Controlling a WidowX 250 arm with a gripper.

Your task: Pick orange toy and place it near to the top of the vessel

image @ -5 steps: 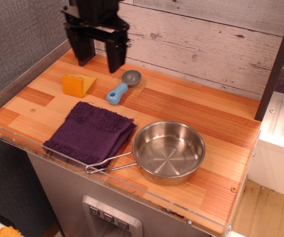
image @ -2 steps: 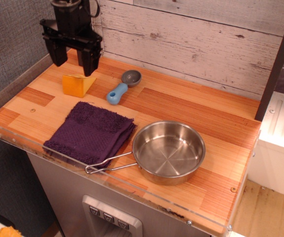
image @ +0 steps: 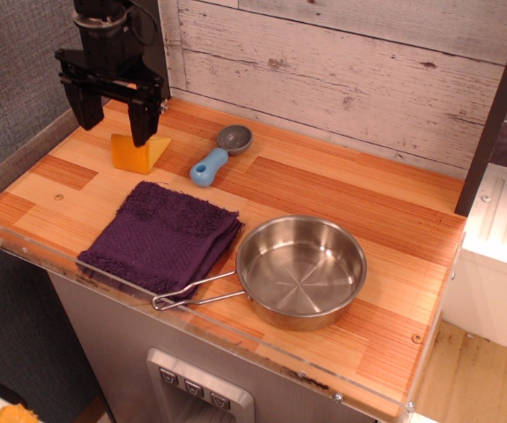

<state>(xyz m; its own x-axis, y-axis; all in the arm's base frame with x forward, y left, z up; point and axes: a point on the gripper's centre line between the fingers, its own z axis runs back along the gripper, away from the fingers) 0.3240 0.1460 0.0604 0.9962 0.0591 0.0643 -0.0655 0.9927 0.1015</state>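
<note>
The orange toy is a yellow-orange wedge lying on the wooden counter at the back left. My black gripper hangs open just above it, its two fingers spread; the right finger covers part of the wedge's top. The vessel, a round shallow steel pan with a wire loop handle pointing left, stands at the front middle of the counter, far from the gripper.
A grey scoop with a light-blue handle lies right of the wedge. A folded purple towel lies left of the pan. A whitewashed plank wall backs the counter; a clear rim runs along the front edge.
My gripper has moved left and down, from above the scoop's side to just over the orange wedge, staying open. Nothing on the counter has moved.
</note>
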